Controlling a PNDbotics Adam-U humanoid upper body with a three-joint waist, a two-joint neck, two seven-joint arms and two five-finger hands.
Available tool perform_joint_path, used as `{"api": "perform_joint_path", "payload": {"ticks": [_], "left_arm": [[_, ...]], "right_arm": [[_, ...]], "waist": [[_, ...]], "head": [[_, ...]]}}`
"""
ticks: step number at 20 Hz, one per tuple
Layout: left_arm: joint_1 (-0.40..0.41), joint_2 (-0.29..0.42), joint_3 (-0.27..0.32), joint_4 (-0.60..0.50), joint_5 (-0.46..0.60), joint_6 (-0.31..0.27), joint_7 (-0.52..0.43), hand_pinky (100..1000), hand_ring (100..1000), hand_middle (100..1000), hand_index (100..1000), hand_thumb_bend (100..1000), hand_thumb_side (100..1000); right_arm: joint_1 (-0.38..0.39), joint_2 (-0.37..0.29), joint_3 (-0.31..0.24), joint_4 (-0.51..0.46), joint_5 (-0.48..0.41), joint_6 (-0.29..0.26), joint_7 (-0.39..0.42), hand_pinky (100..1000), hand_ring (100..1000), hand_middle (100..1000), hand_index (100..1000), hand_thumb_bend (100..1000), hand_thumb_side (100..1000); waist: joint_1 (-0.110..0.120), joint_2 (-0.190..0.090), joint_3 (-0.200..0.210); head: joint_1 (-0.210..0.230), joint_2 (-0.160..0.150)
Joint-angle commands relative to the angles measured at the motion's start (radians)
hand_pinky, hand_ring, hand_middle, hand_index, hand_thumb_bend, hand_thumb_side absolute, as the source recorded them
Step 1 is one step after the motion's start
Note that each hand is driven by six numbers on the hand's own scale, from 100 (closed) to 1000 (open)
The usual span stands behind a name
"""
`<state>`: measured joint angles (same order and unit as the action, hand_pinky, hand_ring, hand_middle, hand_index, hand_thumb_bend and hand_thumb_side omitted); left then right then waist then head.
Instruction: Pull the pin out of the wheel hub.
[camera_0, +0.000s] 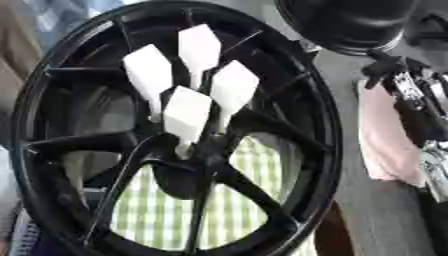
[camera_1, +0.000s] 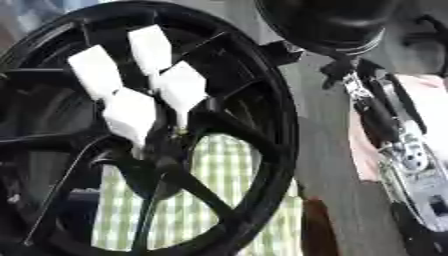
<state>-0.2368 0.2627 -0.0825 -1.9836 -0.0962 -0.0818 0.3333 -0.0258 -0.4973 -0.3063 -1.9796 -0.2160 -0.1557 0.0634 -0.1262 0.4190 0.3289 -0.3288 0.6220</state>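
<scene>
**Four white pins in the hub, right hand well off to the side**

One black wheel (camera_0: 175, 135) fills the view, standing tilted. Four white pins (camera_0: 186, 116) cluster at its hub, touching no fingers. The right hand (camera_1: 385, 120) hangs beside the rim, apart from them; whether its fingers are spread or curled cannot be told. A pink cloth (camera_0: 385, 140) lies behind it.

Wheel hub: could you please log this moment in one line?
wheel: black | pins: four white, in hub | right arm: beside wheel, off pins
</scene>
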Motion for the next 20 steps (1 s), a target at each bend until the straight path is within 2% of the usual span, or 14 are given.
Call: {"api": "perform_joint_path", "payload": {"ticks": [1, 9, 15, 20], "left_arm": [[-0.006, 0.018, 0.000, -0.016, -0.003, -0.006, 0.000, 774, 613, 585, 729, 204, 788], [-0.004, 0.020, 0.000, -0.016, -0.003, -0.008, -0.001, 774, 613, 586, 729, 202, 788], [-0.004, 0.024, 0.000, -0.016, -0.004, -0.008, -0.001, 775, 613, 586, 729, 201, 787], [-0.007, 0.066, 0.003, -0.016, -0.013, -0.025, 0.000, 776, 615, 589, 731, 199, 768]], "right_arm": [[-0.003, -0.018, -0.004, -0.020, 0.008, 0.000, -0.001, 903, 985, 423, 617, 100, 692], [-0.003, -0.021, -0.003, -0.020, 0.007, 0.001, 0.000, 903, 985, 423, 618, 100, 692], [-0.001, -0.024, -0.003, -0.020, 0.008, -0.003, 0.000, 902, 985, 424, 619, 100, 692], [0.004, -0.033, -0.004, -0.020, 0.012, -0.011, -0.002, 903, 985, 425, 620, 100, 690]], "waist": [[0.006, -0.015, -0.001], [0.010, -0.015, -0.001], [0.009, -0.016, -0.002], [0.011, -0.017, 0.000]], "head": [[-0.005, -0.017], [-0.014, -0.029], [-0.023, -0.026], [-0.030, -0.019]]}}
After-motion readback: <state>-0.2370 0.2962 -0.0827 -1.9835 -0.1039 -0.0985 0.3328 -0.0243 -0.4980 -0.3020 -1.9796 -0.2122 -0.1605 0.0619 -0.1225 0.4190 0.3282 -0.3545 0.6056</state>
